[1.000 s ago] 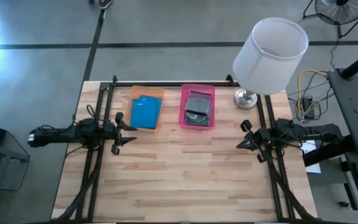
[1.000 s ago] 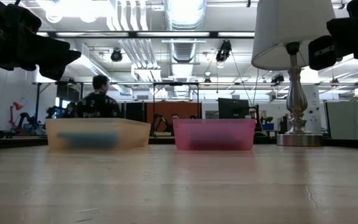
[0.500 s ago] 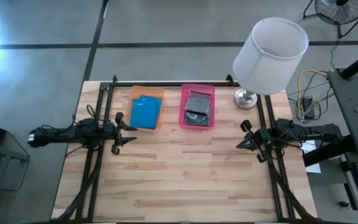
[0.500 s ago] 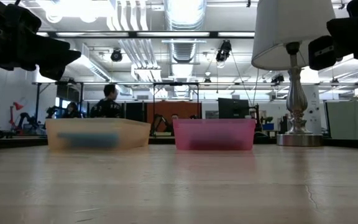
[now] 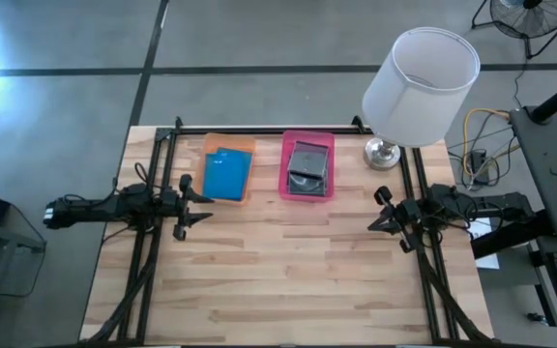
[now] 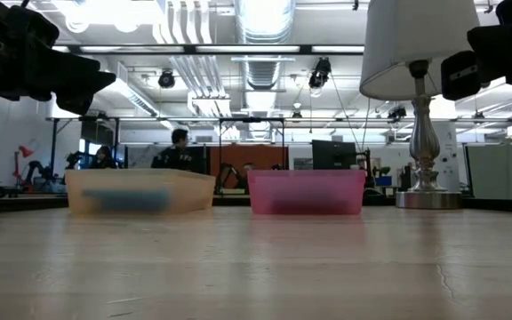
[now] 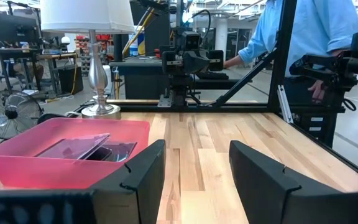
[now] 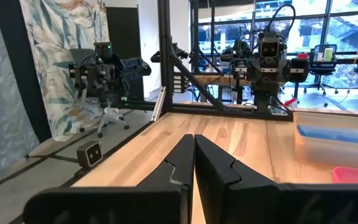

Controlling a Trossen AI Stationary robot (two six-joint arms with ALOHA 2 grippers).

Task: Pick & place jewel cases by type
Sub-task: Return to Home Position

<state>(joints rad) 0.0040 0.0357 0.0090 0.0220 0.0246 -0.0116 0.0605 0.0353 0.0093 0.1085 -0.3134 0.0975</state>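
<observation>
Since half a second ago, only a person (image 6: 180, 153) in the room behind has moved, stepping further right behind the orange tray (image 6: 139, 191) in the low view. Both arms and everything on the surface (image 5: 288, 275) are unchanged.

From above, the pale wooden surface carries two trays side by side near its far edge. The orange tray holds the blue jewel cases (image 5: 226, 175), stacked flat. Just to its right, the pink tray (image 5: 307, 137) holds the grey jewel cases (image 5: 307, 166), one showing a disc and one lying tilted on the others. A lamp (image 5: 420, 72) with a white shade stands at the far right corner, apart from the pink tray.

The left pincer (image 7: 194, 155) hovers at the left edge of the surface, pointing inward, its fingers partly open and holding nothing. The right pincer (image 8: 194, 142) hovers at the right edge, pointing inward, its fingers pressed together and empty.
</observation>
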